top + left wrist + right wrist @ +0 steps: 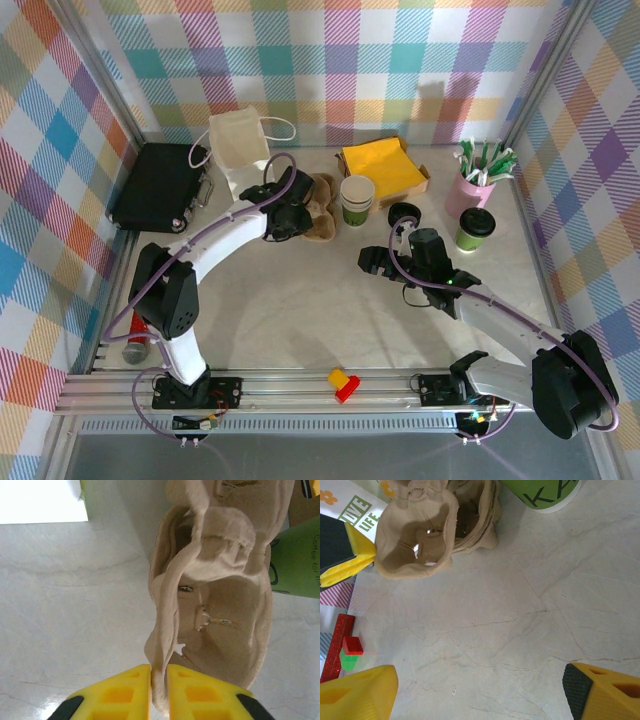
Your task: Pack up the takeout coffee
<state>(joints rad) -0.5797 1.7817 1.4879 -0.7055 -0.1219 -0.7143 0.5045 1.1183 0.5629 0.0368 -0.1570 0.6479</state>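
Two-armed robot at work: the white left arm (210,245) bends forward and to the right, its yellow-fingered left end effector (159,672) pinching the thin rim of a beige pulp cup carrier (215,605). The right arm (500,325) reaches leftward, its right end effector (475,690) spread wide, holding nothing.

takeout coffee (475,229) right of cup carrier (318,207), before straw cup (470,190).

Left wrist: green cup (300,555) cut by R edge, print part-legible; bag (40,500) blown out, cut at top-left; tray (225,610) top cropped.
Right wrist: green cup cut at top; right gripper (480,692) fingers (360,692) cut by btm corners.
Top: tray part-hidden under left arm (225,232).
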